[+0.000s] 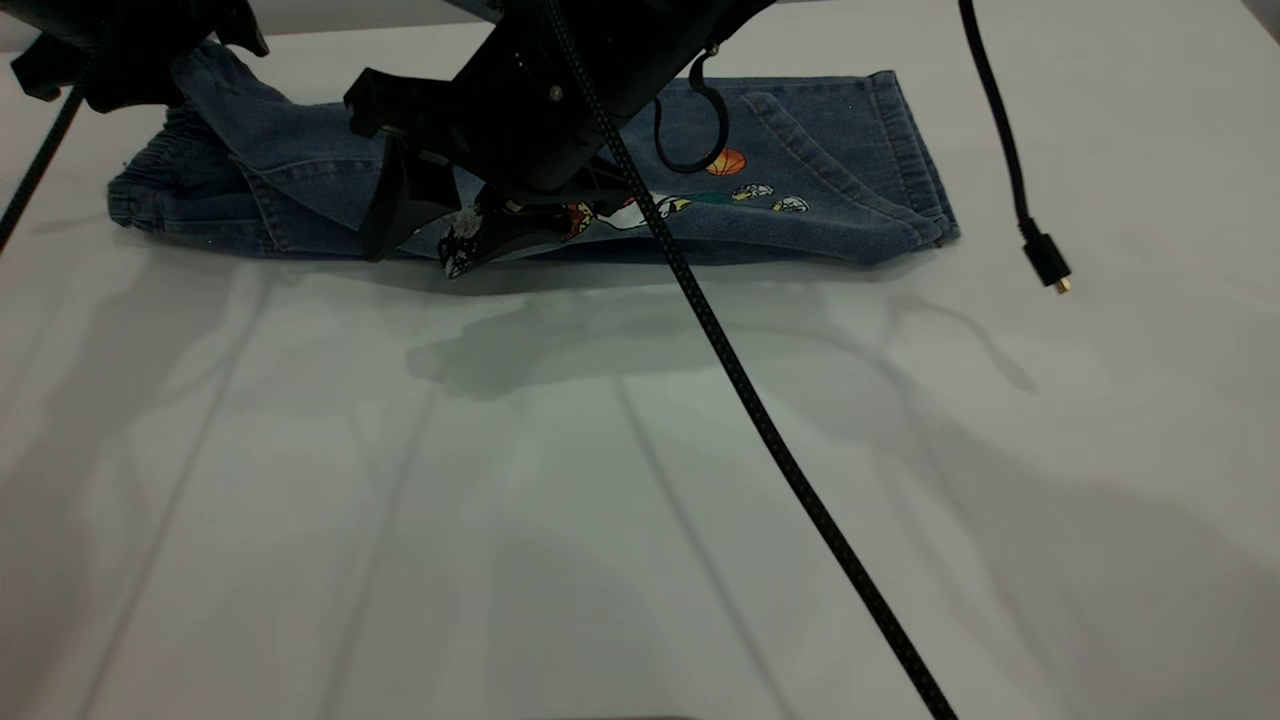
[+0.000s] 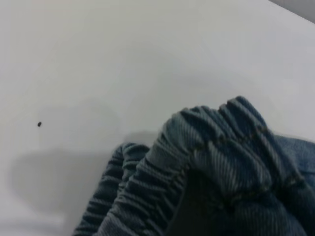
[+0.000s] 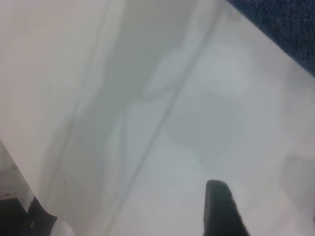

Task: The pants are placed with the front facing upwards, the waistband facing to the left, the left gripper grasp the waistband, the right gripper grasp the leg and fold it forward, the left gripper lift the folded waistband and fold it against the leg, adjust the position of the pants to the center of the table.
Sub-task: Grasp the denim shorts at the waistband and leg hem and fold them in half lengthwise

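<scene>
The pants [image 1: 830, 190] lay at the far side of the table [image 1: 640, 500], folded lengthwise into a long band with the back panel uppermost. The cartoon print [image 1: 745, 195] and an orange ball motif faced the exterior camera. The leg hems [image 1: 915, 150] sat at the right end of the garment and the waistband [image 1: 165, 195] at the left end.

The left gripper [image 1: 120, 70] was at the upper left corner of the exterior view, directly over the waistband end. A flap of denim rose from the table to it, so it appeared clenched on that fabric. The left wrist view confirmed this: the gathered elastic waistband [image 2: 216, 147] was bunched up close to the lens and raised off the table [image 2: 123, 59], with a dark finger partly visible beneath the cloth.

The right gripper [image 1: 440, 225] stood over the near edge of the pants, toward the middle. Its fingers were spread apart, with the white-scuffed fingertip [image 1: 465, 240] low at the folded edge. It grasped nothing. The right wrist view showed mostly bare table [image 3: 147, 123], one black fingertip [image 3: 221, 209], and a strip of denim [image 3: 285, 24] at one corner.

A braided black cable [image 1: 760, 400] crossed the exterior view diagonally. A second cable hung at the right, ending in a small plug [image 1: 1047, 262] above the table.
</scene>
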`<state>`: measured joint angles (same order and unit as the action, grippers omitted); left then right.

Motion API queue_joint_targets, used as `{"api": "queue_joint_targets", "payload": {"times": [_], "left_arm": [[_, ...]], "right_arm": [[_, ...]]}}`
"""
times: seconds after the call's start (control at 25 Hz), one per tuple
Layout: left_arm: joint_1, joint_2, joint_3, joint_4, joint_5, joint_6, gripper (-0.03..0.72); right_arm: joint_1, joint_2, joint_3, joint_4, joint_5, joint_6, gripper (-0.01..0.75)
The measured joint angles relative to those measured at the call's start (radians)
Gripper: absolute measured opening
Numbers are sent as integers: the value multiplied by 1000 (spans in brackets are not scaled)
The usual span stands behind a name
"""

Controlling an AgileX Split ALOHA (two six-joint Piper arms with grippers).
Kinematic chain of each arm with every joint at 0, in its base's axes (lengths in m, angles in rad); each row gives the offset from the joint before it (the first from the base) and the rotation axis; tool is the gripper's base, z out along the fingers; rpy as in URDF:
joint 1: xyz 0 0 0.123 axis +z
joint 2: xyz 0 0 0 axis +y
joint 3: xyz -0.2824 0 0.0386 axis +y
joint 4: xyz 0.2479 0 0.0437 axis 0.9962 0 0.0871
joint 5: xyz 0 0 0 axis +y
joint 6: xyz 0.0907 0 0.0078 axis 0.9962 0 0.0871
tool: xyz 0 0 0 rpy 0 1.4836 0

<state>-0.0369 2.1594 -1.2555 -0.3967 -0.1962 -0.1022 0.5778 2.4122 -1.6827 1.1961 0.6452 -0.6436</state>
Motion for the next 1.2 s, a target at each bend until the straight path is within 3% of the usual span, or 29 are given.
{"api": "queue_joint_targets", "payload": {"times": [0.2, 0.4, 0.8, 1.2], "left_arm": [[0, 0, -1, -4, 25, -85, 538], [0, -3, -29, -3, 154, -191, 538], [-3, -14, -188, -2, 300, -202, 538], [-9, -15, -218, -1, 334, -183, 538]], "right_arm": [[0, 0, 0, -2, 3, 0, 330], [0, 0, 0, -48, 23, 3, 330], [0, 0, 0, -57, 36, 3, 330], [0, 0, 0, -58, 52, 3, 330]]}}
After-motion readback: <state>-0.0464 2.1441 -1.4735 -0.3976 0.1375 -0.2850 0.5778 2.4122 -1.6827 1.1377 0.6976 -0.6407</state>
